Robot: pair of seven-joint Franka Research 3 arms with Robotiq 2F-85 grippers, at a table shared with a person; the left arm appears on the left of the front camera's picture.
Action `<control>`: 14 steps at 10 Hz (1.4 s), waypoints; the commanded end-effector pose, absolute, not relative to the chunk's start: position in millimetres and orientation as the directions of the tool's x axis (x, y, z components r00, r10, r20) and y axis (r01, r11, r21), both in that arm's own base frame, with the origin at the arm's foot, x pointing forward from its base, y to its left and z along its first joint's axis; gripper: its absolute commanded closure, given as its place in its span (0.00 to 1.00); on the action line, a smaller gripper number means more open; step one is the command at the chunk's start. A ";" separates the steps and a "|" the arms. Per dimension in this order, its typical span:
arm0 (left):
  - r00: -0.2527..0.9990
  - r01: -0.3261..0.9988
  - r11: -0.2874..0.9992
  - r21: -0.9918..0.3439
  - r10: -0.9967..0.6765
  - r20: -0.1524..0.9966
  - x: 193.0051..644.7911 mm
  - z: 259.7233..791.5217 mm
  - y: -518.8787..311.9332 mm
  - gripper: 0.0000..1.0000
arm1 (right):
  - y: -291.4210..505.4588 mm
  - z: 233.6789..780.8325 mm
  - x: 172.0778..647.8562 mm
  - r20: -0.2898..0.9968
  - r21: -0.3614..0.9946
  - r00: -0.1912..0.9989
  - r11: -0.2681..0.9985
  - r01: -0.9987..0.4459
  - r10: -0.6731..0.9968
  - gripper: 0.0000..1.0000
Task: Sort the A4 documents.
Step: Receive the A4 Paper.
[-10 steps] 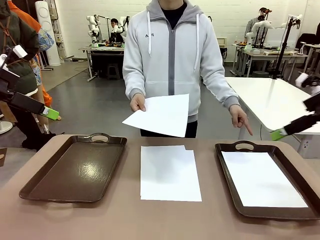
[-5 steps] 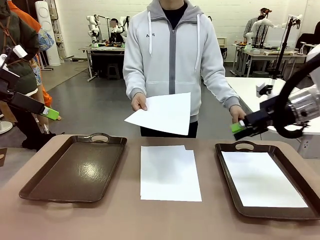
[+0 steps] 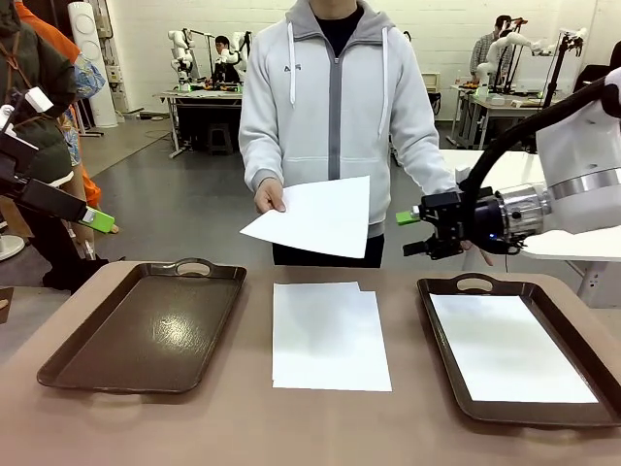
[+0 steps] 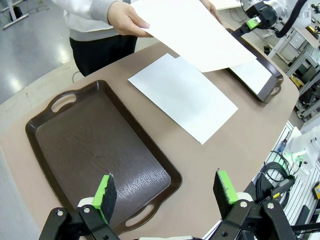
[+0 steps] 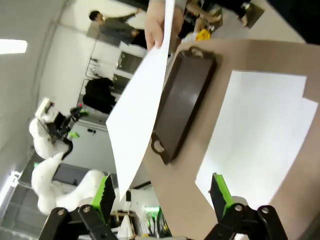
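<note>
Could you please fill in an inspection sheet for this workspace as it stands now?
Surface: tan tabletop, bare between trays and papers.
Job's things: stack of sheets at the middle; single sheet in the right tray; left tray empty; held sheet in the person's hand, above the table.
Clutter: nothing seen.
Grippers: left gripper open, above the left tray; right gripper open, near the held sheet's edge, not touching it.
Cables: black cable arcs along the right arm.
Surroundings: person in grey hoodie at the far side; white table behind.
</note>
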State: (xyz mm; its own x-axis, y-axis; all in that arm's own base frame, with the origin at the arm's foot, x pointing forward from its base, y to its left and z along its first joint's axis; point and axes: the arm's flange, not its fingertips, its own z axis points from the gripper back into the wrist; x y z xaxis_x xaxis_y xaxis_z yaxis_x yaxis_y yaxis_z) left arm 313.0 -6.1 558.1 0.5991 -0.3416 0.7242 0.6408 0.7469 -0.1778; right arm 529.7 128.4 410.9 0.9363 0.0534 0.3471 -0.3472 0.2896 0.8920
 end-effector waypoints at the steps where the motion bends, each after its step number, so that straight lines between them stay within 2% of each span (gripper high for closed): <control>1: 0.593 0.649 0.738 -0.181 -0.343 0.728 313.4 557.6 -5.2 0.00 | 147.4 409.5 543.9 0.315 0.914 0.949 0.271 -0.301 -0.008 0.00; 5: 0.593 0.649 0.738 -0.181 -0.343 0.728 313.4 557.6 -5.2 0.00 | 182.7 396.8 551.3 0.285 0.933 0.955 0.249 -0.258 -0.077 0.00; 10: 0.593 0.649 0.738 -0.181 -0.343 0.728 313.4 557.6 -5.2 0.00 | 185.4 396.3 574.2 0.234 0.960 0.947 0.207 -0.190 -0.219 0.00; 14: 0.593 0.649 0.738 -0.181 -0.343 0.728 313.4 557.6 -5.2 0.00 | 199.6 395.6 574.4 0.195 0.972 0.956 0.170 -0.159 -0.219 0.00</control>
